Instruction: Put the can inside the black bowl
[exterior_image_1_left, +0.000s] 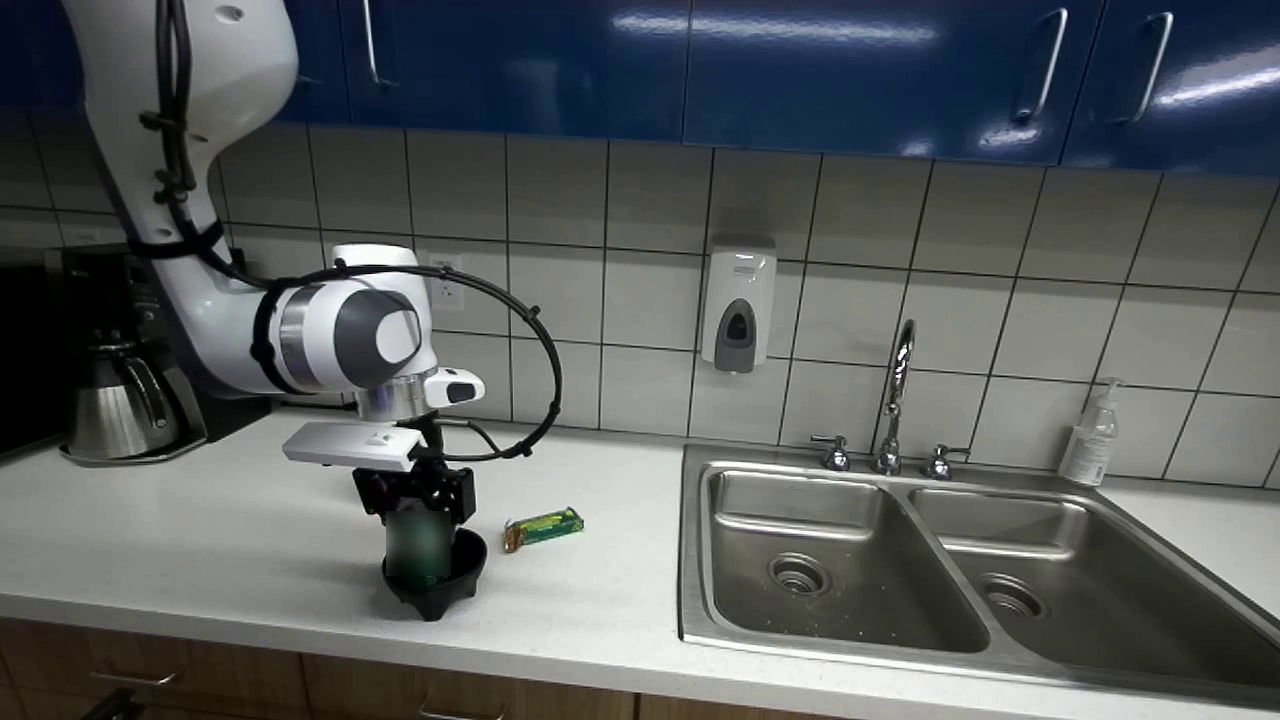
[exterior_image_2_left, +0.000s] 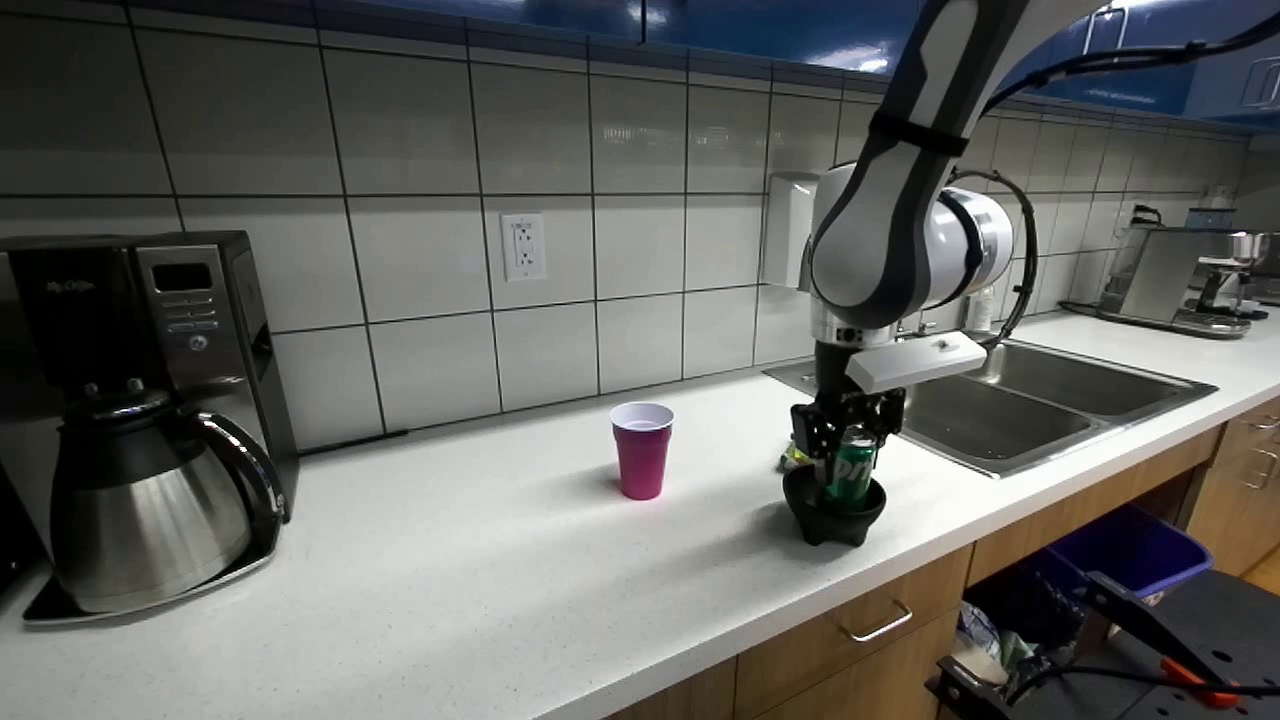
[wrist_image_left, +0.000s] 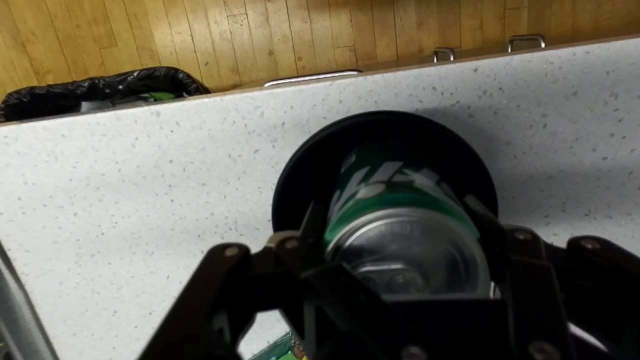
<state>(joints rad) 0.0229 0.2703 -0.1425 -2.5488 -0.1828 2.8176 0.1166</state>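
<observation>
The green can (exterior_image_2_left: 851, 478) with a silvery top stands upright or nearly so, with its lower part inside the black bowl (exterior_image_2_left: 832, 524). In an exterior view the can (exterior_image_1_left: 418, 555) looks blurred above the bowl (exterior_image_1_left: 466, 572). My gripper (wrist_image_left: 392, 212) points down with one finger on each side of the can (wrist_image_left: 410, 240), and both fingers look in contact with it. The bowl (wrist_image_left: 302, 172) surrounds the can in the wrist view. The can's base is hidden, so I cannot tell whether it touches the bowl's bottom.
A flat green packet (exterior_image_1_left: 543, 528) lies beside the bowl. A pink cup (exterior_image_2_left: 642, 458) stands farther back on the counter. A coffee maker (exterior_image_2_left: 165, 490) and the double sink (exterior_image_1_left: 695, 560) stand on opposite sides. The counter's front edge (wrist_image_left: 225, 95) is close to the bowl.
</observation>
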